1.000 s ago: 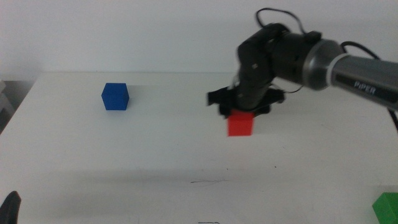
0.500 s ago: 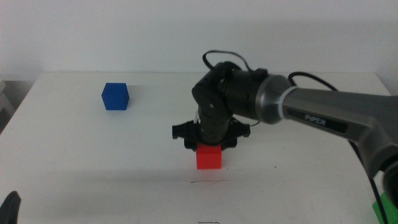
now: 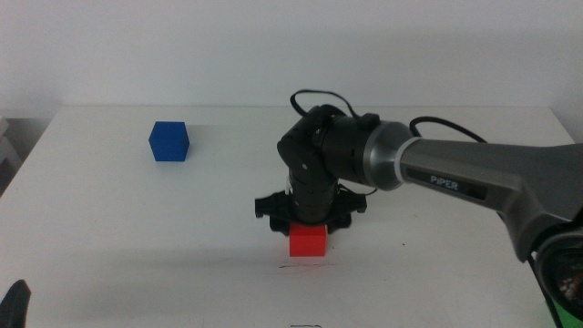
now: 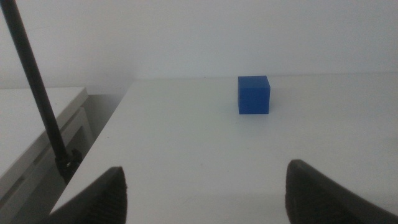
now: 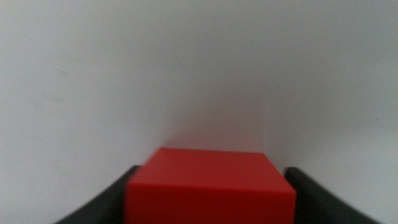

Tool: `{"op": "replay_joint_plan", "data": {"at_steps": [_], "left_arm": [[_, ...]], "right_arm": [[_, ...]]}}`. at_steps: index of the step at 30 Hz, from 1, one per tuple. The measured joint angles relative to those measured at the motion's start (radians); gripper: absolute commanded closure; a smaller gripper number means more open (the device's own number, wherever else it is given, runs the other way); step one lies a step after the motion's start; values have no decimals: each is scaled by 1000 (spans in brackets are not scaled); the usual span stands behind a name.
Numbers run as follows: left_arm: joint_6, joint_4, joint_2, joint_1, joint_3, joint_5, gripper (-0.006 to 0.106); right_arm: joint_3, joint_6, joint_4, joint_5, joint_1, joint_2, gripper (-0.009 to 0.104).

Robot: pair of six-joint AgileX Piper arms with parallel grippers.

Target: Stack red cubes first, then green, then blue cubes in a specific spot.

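The red cube is between the jaws of my right gripper, low over the white table just behind a short thin dark line that marks the spot. I cannot tell whether the cube touches the table. In the right wrist view the red cube fills the space between the jaws of the right gripper. The blue cube stands at the far left, and also shows in the left wrist view. A sliver of the green cube shows at the bottom right corner, mostly hidden by the arm. My left gripper is open and empty.
The left gripper waits at the bottom left corner of the middle view. The right arm stretches from the right edge over the table's right half. The table's left edge drops off beside a thin dark rod.
My right gripper has carried the red cube from the middle right of the table forward and left, and lowered it to just behind the dark line. The blue cube has not moved.
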Motion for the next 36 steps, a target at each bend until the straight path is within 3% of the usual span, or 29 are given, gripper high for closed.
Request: {"op": "replay_joint_plan", "data": {"at_steps": [5, 16, 26, 28, 32, 36], "left_arm": [[0, 0, 0, 0, 0, 0, 16], [0, 0, 0, 0, 0, 0, 16], [0, 0, 0, 0, 0, 0, 16], [0, 0, 0, 0, 0, 0, 16], [0, 0, 0, 0, 0, 0, 16], [0, 0, 0, 0, 0, 0, 16]], "right_arm": [[3, -10, 0, 9, -8, 2, 1], [3, -85, 3, 74, -40, -308, 1], [-75, -378, -15, 321, -198, -639, 1], [-73, -423, 8, 331, -225, -689, 1], [10, -506, 122, 331, -342, -806, 1], [202, -575, 127, 339, -486, -954, 1]]}}
